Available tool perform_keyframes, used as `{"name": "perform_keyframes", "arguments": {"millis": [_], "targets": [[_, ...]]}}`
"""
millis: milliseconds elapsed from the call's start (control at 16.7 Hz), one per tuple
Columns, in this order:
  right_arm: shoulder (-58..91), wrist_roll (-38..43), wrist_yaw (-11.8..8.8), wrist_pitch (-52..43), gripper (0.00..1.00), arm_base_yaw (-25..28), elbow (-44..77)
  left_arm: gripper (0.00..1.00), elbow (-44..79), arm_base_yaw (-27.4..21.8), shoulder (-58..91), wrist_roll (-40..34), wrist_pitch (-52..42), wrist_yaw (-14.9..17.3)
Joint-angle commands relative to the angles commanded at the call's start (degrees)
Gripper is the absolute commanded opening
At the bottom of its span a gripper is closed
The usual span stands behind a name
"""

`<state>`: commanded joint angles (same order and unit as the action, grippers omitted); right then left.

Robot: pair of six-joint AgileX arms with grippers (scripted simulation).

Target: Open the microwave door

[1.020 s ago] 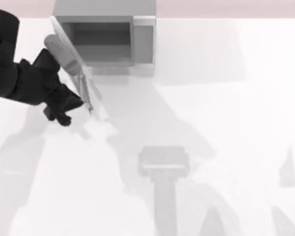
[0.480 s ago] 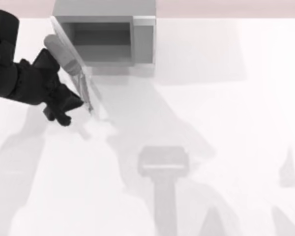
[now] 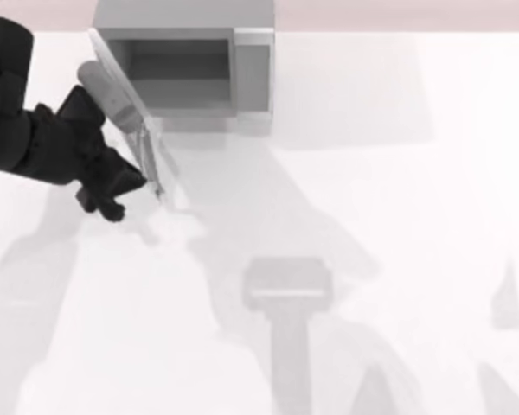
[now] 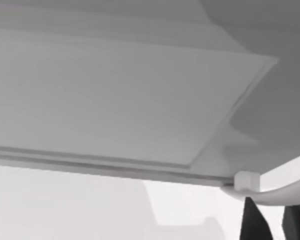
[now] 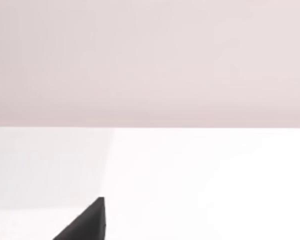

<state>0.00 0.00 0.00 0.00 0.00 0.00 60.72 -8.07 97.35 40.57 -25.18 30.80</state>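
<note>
Already the microwave door (image 3: 125,112) is standing swung out from the microwave (image 3: 186,60) at eleven o'clock, its long edge running toward five o'clock, with my left gripper (image 3: 143,183) seemingly pinching the handle (image 4: 270,192) at that tip.

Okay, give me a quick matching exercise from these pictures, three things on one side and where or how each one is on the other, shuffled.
Things:
1. microwave door
2. left gripper
3. microwave

States or places:
A. at the door's free edge, by the handle
B. at the table's far edge, dark cavity exposed
C. swung wide open toward the table's left

Pairs: 1-C, 2-A, 3-B
</note>
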Motion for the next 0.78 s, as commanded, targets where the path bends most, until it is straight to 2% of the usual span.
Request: {"name": "perform_keyframes", "arguments": {"millis": [420,780], "targets": [[0.0,0.0,0.0,0.0,1.0,0.0,0.0,0.0,1.4,1.9,0.8,4.7,-2.7,1.8],[0.0,0.0,0.0,0.0,1.0,0.0,0.0,0.0,1.4,1.9,0.8,4.8,-2.7,1.8]]}}
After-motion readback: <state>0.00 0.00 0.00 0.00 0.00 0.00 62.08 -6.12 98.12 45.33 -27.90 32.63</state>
